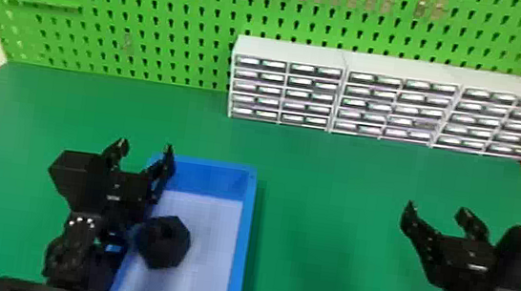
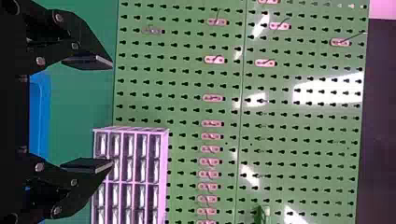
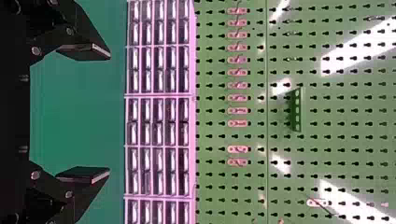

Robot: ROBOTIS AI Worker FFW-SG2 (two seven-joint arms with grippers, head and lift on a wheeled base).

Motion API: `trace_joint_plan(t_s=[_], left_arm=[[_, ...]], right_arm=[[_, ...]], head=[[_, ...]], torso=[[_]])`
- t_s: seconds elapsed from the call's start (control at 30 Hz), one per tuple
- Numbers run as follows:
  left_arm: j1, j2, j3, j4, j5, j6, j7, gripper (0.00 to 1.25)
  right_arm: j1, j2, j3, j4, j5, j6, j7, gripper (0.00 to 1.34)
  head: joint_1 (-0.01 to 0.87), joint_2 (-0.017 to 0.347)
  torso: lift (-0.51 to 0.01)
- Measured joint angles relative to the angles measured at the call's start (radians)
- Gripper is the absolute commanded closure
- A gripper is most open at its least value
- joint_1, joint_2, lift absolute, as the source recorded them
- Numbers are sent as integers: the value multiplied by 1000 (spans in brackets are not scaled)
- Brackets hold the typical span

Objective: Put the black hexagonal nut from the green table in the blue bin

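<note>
With left claw (image 1: pixel 146 144) wide by the blue bin's (image 1: pixel 238 260) left rim and right claw (image 1: pixel 437 208) wide well rightward, retreat without nudging the nut (image 1: pixel 167 245) inside.

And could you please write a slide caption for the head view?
The black hexagonal nut lies in the blue bin, with the left gripper and right gripper open above the green table.

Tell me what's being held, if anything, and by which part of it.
Nothing is held: the left gripper and right gripper are both open and empty; the nut lies in the bin.
</note>
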Motion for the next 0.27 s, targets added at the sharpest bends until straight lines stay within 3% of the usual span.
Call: trace_joint_plan(t_s=[0.27], left_arm=[[-2,0,0,1,0,0,0,501]], right_arm=[[0,1,0,0,0,0,0,394]], head=[[657,57]], torso=[[-95]])
